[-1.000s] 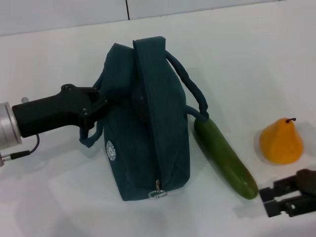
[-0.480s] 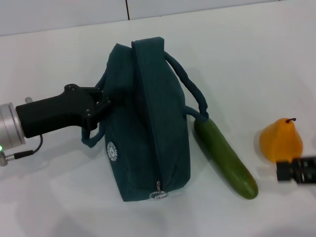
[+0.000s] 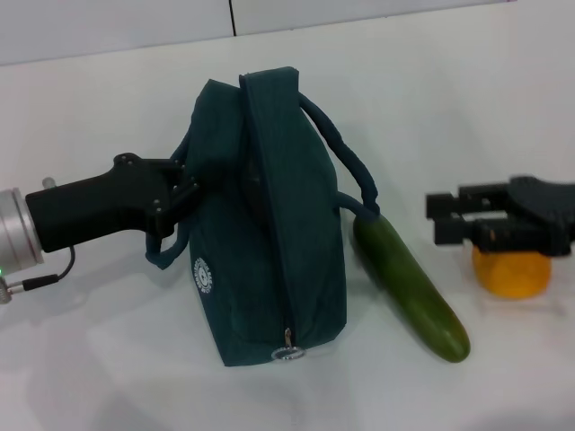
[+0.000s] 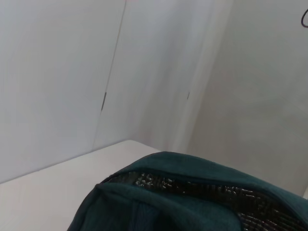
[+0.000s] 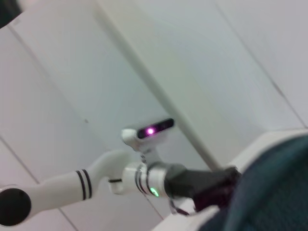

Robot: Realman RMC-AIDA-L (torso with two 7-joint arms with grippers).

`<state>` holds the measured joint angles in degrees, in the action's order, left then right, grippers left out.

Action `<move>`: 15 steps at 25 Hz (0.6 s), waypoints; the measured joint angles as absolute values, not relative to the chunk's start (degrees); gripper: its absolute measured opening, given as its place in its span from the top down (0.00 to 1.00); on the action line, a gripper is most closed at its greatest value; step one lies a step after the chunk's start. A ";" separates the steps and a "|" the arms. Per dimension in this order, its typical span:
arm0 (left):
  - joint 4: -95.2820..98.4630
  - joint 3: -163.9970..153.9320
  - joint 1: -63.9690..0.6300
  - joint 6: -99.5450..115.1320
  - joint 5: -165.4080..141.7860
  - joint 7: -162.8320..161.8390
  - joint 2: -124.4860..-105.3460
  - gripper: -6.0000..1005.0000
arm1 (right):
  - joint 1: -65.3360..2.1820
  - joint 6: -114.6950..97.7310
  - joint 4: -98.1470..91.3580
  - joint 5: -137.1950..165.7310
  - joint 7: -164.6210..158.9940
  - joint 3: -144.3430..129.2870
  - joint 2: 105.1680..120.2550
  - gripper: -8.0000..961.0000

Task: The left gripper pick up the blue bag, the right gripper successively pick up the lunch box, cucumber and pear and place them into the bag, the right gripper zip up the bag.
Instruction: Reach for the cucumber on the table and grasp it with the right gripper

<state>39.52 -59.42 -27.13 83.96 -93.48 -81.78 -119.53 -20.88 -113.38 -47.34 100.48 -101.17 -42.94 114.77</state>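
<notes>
Head view shows the blue bag (image 3: 269, 224) standing on the white counter (image 3: 467, 99), left of centre, with its zipper running along the top and the metal ring pull at the near end. It is dark teal fabric, with two padded loop handles and a small round white logo on its left face. I judge it soft and light: it will sag and fold unless held taut, so the handles or the top seam are the sensible places to grip. The left tool (image 3: 180, 193) reaches in from the left and is at the bag's left handle, seemingly pinching it, though the fabric hides the fingertips and I cannot tell for certain. The cucumber (image 3: 411, 287) lies just right of the bag, its far end touching the right handle; it is long, smooth and dark green, probably stiff but slippery, best grasped across its middle. The pear (image 3: 512, 274) sits further right, orange-yellow, partly hidden by the right tool (image 3: 445, 218), which hovers above it with its fingers spread. The pear looks firm and rounded, apt to roll or bruise, so I would take it across its widest part. The lunch box is not visible.
</notes>
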 joint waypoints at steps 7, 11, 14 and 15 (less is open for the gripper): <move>39.52 -59.44 -27.11 83.99 -93.47 -81.76 -119.53 0.94 | -21.49 -104.24 -64.59 96.66 -115.17 -56.54 114.80 0.51; 39.55 -59.39 -27.19 83.95 -93.60 -81.66 -119.48 0.94 | -22.47 -99.83 -73.56 100.80 -124.38 -60.48 114.57 0.51; 39.58 -59.44 -27.31 83.91 -93.56 -81.35 -119.47 0.94 | -25.36 -99.59 -77.42 104.53 -132.33 -60.49 114.46 0.51; 39.58 -59.43 -27.32 83.89 -93.55 -81.33 -119.46 0.94 | -26.11 -99.71 -78.13 105.38 -134.21 -60.54 114.45 0.51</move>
